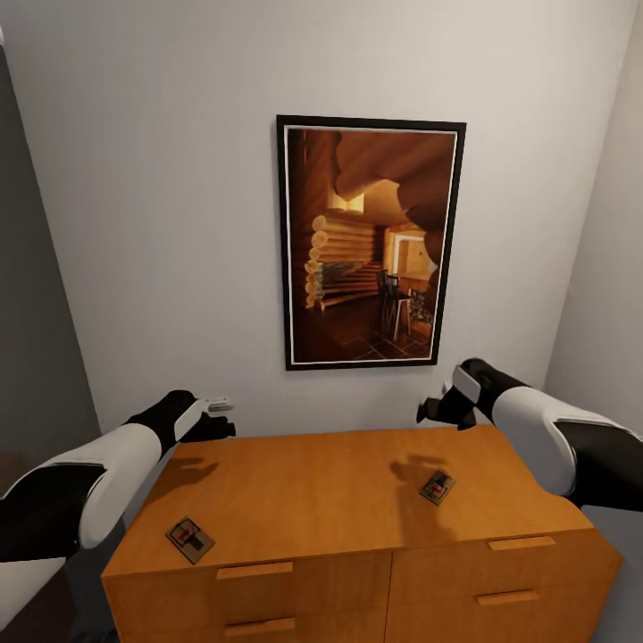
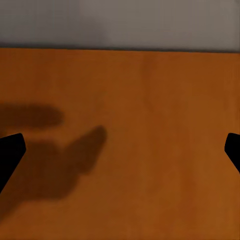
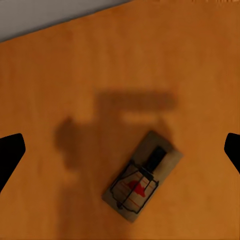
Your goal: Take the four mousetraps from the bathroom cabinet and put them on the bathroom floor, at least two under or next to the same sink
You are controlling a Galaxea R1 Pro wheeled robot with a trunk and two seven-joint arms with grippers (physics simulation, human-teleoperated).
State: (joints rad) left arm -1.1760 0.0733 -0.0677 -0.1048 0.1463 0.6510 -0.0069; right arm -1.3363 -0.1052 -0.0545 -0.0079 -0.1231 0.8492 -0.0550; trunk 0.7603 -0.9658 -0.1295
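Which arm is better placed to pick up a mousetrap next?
Right. The right gripper hovers open above a mousetrap, centred between its fingers in its wrist view; the left gripper faces bare cabinet top.

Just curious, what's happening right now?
Both grippers open, empty, above the cabinet. Two mousetraps on top: one under right gripper, one front-left. Nothing in the way.

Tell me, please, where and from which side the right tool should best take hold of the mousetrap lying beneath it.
Probably from straight above, across the mousetrap's two long wooden edges, turning the right tool to match: the board lies flat and askew on the cabinet top, its wire parts on top.
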